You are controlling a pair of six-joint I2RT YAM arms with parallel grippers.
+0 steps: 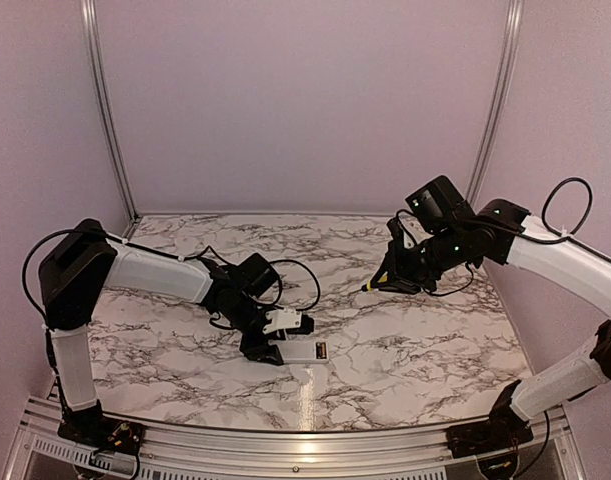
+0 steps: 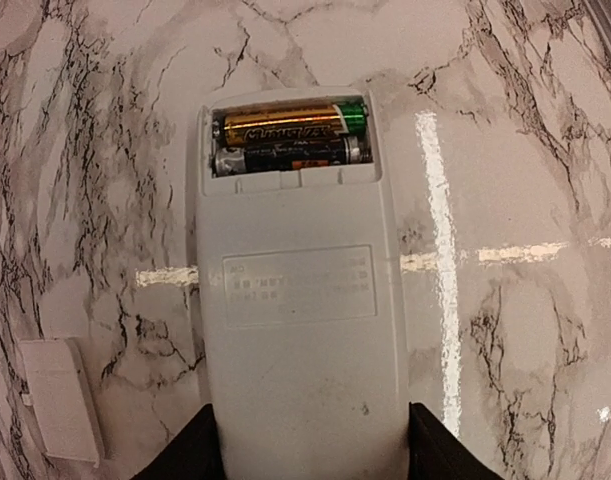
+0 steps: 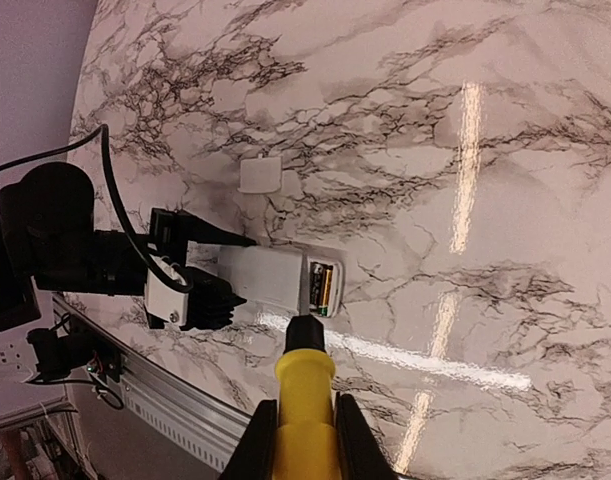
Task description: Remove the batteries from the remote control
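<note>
Right wrist view: left gripper (image 2: 315,445) clamps the flat white plastic remote control (image 2: 300,300) on the marble table (image 2: 525,380), gold-and-black cylindrical batteries (image 2: 290,140) seated; right gripper (image 3: 303,450) clenches a yellow-handled tool (image 3: 303,385), whose prying tip could skid it.

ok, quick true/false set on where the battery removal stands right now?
1. Both batteries sit in the remote control recess. True.
2. The battery cover is on the remote control. False: it lies loose on the table beside it.
3. The right hand holds a yellow-handled tool. True.
4. The left hand is empty, away from the remote control. False: it clasps the remote control's long sides, at the end opposite the batteries.
5. The tool's black tip is dug into the recess. False: in the top view the tool hangs apart from the remote control.
</note>
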